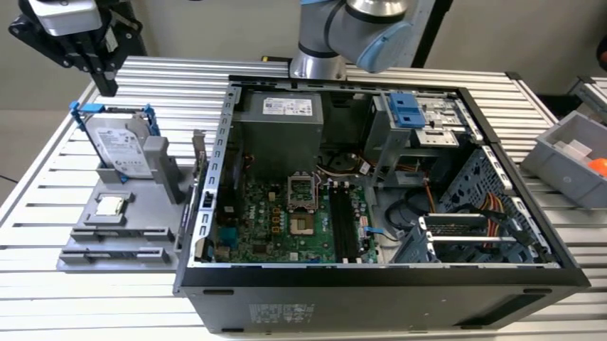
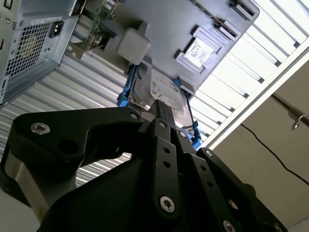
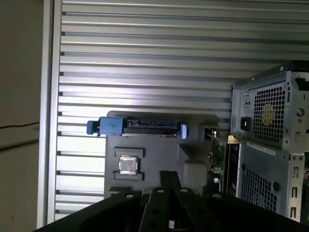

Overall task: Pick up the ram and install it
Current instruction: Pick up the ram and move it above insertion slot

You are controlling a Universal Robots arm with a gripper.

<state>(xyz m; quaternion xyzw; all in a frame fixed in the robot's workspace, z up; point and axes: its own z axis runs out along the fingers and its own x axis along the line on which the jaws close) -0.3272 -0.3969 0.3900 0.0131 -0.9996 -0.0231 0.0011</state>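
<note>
The ram (image 1: 200, 160) is a thin stick in a long slot at the front end of the grey holder (image 1: 99, 245). An expansion card shows in both wrist views, as a green strip (image 3: 218, 153) beside the case's rear panel and as a green edge (image 2: 98, 18). My gripper (image 1: 107, 87) hangs high over the holder's hard drive end at the exterior view's left. Its black fingers (image 2: 162, 108) (image 3: 169, 175) are shut with nothing between them. Black memory slots (image 1: 343, 227) lie on the case's motherboard.
A silver hard drive (image 1: 121, 145) in a blue-edged bracket stands upright on the holder, with a small square processor chip (image 1: 112, 206) in front of it. A grey bin (image 1: 569, 160) sits at the exterior view's right. The slatted metal table (image 1: 57, 298) carries everything.
</note>
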